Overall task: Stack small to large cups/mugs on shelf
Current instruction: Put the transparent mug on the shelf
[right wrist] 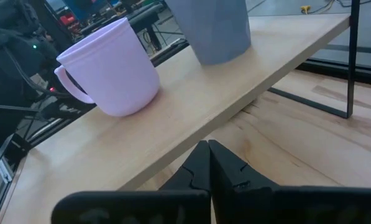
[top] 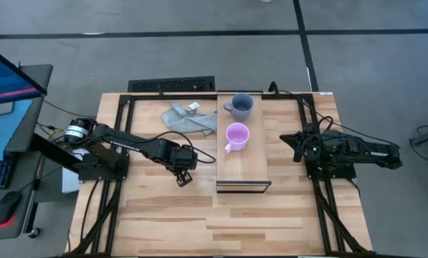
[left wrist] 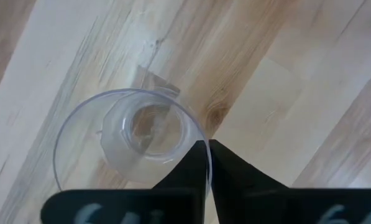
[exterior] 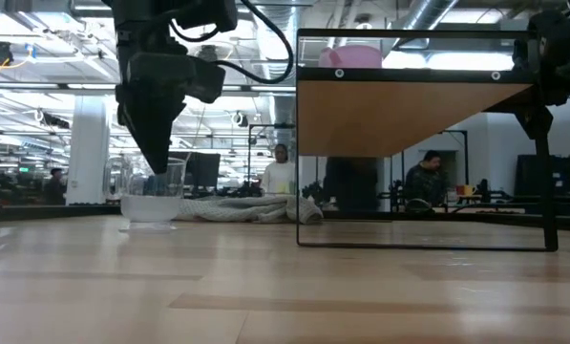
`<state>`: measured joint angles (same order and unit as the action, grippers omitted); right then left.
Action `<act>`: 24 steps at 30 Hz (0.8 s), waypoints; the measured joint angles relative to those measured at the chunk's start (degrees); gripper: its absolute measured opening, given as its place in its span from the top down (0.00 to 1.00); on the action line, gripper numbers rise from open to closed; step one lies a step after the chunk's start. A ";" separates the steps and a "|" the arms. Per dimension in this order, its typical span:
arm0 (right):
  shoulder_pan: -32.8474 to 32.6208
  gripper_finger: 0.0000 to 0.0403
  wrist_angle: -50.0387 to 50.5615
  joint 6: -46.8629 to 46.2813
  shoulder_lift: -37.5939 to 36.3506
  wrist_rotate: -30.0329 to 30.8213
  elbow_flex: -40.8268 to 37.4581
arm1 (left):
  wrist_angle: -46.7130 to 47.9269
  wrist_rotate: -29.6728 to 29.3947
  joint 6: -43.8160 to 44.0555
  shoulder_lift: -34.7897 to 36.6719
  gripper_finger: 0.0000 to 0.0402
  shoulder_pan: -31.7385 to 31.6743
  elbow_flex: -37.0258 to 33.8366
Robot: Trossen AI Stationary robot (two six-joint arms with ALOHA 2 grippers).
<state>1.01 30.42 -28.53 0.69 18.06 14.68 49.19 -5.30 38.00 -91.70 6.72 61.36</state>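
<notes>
The small clear glass cup [exterior: 154,201] stands upright with its base on the wooden tabletop, left of the shelf [top: 253,168]. My left gripper [exterior: 158,167] comes down on it from above and is shut on its wall. The pink-purple mug [top: 236,136] and the blue-grey mug [top: 241,106] stand on the shelf top, the blue-grey one farther back. My right gripper [right wrist: 209,149] is shut and empty, level beside the shelf's right edge. My left gripper pinches the glass cup's wall at the rim [left wrist: 201,132], one finger inside the cup and one outside. The fingers [left wrist: 194,165] point down from above. The cup is upright and its base [exterior: 151,225] is on the tabletop.
A crumpled grey cloth [top: 188,118] lies on the table behind the glass cup, against the shelf's left side. The shelf stands raised on a dark metal frame [exterior: 550,191] with open room beneath it. The near half of the tabletop [top: 221,222] is bare wood.
</notes>
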 joint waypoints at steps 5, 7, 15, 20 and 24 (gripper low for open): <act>0.01 0.96 -0.01 0.00 0.00 0.00 0.00 | 2.00 2.34 -1.96 -0.17 1.00 -0.18 1.59; 0.00 0.97 0.00 0.00 0.00 0.00 0.00 | 1.85 4.42 -3.57 -0.20 1.00 -0.19 3.26; 0.01 0.96 0.00 0.02 0.00 0.00 0.00 | 4.79 5.49 -10.54 -0.21 1.00 -0.26 13.54; 0.01 0.97 0.02 0.02 0.00 0.00 -0.02 | 7.75 5.92 -16.33 -0.20 1.00 -0.20 21.68; 0.00 0.96 0.03 0.02 0.00 -0.02 -0.02 | 10.02 6.60 -19.32 -0.21 1.00 -0.07 28.05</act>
<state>1.01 30.46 -28.51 0.69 18.04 14.66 59.21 1.30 18.68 -91.91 6.66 89.41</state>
